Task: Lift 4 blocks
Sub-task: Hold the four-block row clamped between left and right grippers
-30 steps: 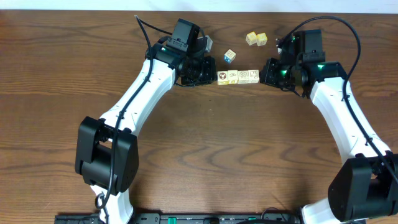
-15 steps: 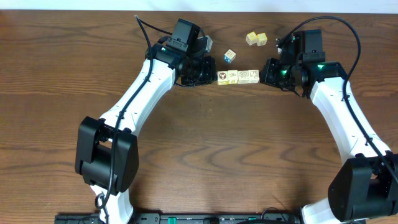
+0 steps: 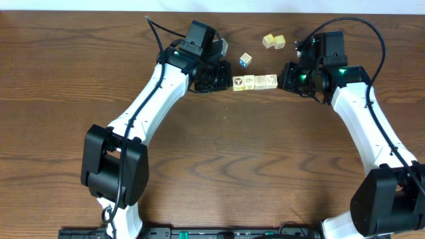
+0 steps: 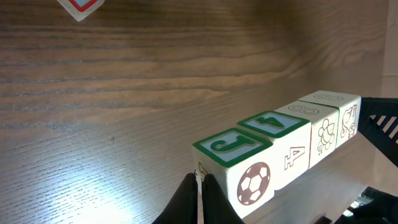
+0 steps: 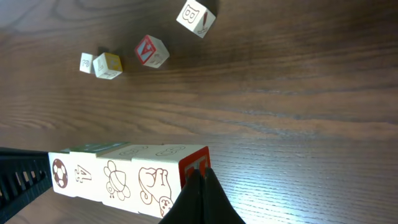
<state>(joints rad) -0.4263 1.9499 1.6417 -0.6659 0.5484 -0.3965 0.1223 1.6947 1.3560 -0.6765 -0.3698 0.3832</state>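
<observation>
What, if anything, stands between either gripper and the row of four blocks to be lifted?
Nothing visible does. The left gripper, shut, appears to meet one end of the row of four blocks; the right gripper, shut, meets the other. The blue-faced cube and yellow cubes lie beyond the row, apart.

A dark brown worktop (image 3: 265,153) with long, wavy wood grain fills nearly the whole overhead view. Along its far edge runs a thin pale strip (image 3: 80,5), too narrow to tell whether it is wall or floor. The wood carries a soft sheen, and the left wrist view catches a bright white glare low on the grain.
</observation>
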